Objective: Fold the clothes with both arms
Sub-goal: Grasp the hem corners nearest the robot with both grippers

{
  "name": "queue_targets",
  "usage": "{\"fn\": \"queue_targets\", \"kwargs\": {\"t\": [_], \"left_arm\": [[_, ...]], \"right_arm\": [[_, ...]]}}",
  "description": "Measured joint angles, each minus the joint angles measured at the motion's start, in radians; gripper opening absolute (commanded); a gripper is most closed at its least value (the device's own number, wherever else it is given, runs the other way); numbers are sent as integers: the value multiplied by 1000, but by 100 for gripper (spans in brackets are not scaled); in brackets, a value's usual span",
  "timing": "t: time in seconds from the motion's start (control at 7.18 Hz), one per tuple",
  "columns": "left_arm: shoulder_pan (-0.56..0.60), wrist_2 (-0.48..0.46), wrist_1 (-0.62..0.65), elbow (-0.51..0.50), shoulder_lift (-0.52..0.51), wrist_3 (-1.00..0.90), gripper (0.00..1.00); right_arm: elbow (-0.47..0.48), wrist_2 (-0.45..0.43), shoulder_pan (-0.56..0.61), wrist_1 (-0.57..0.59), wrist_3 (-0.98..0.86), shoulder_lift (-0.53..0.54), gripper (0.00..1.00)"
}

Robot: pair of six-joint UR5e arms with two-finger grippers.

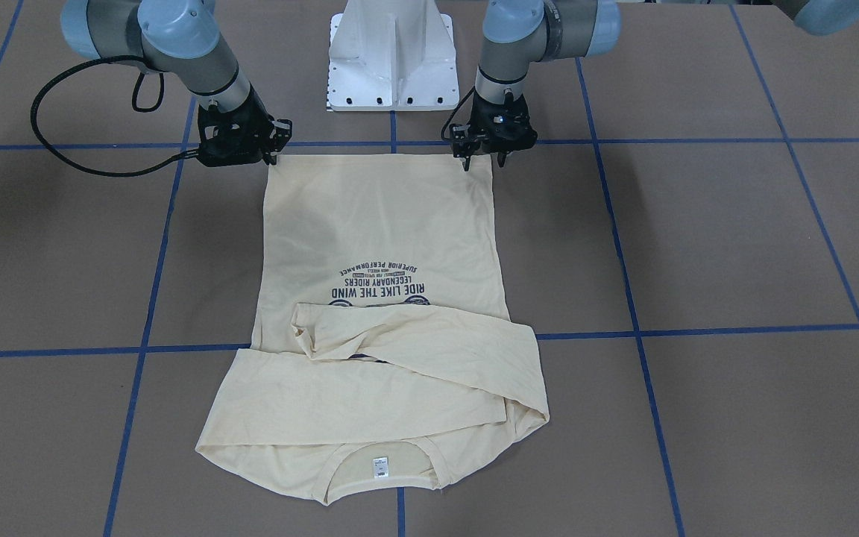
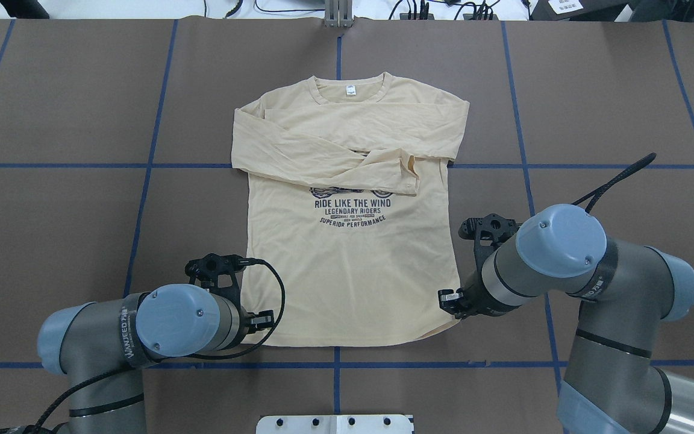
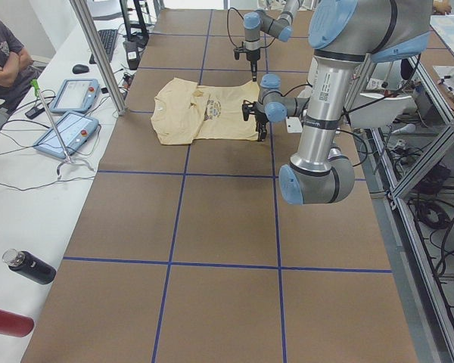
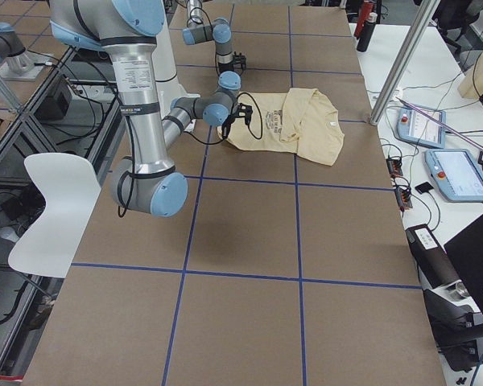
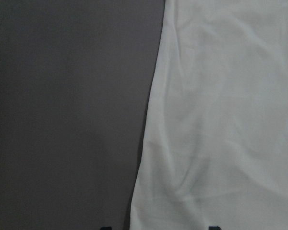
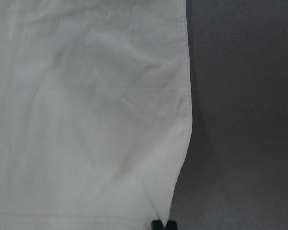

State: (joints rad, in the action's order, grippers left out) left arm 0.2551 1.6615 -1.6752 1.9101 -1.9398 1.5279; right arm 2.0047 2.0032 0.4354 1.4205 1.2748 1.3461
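Lying flat and print-up on the brown paper-covered table (image 2: 82, 211), the pale cream-yellow long-sleeved thin shirt (image 2: 347, 277) is resting straight out from the white pedestal base (image 1: 392, 60). Its hem is on the base side and its collar, with the small white neck tag (image 2: 350, 90), is on the far side. Both sleeves (image 2: 335, 160) are lying crossed over the chest, partly covering the navy print (image 2: 353, 211).

The black two-finger left gripper (image 1: 484, 160) is standing over one base-side hem corner. Its fingers are spread, straddling the side edge, and are not gripping anything. The black two-finger right gripper (image 6: 163, 225) is sitting at the other base-side hem corner. Its fingertips are pressed nearly together right at the cloth's corner and appear to be pinching the shirt there.

Judgement: sleeves are in, so the step in hand is taking hold of the hem corners for the bottom-to-collar fold.

Next move: the left gripper is needing to close on its corner. Both arms then lift together and carry the hem away from the base toward the collar, keeping the edge taut and level so the crossed sleeves are not getting dragged.
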Motion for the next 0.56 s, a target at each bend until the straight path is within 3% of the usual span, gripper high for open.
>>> {"fn": "queue_targets", "kwargs": {"t": [0.56], "left_arm": [[-2, 0, 10, 2, 8, 0, 60]], "right_arm": [[0, 0, 4, 0, 0, -1, 0]]}}
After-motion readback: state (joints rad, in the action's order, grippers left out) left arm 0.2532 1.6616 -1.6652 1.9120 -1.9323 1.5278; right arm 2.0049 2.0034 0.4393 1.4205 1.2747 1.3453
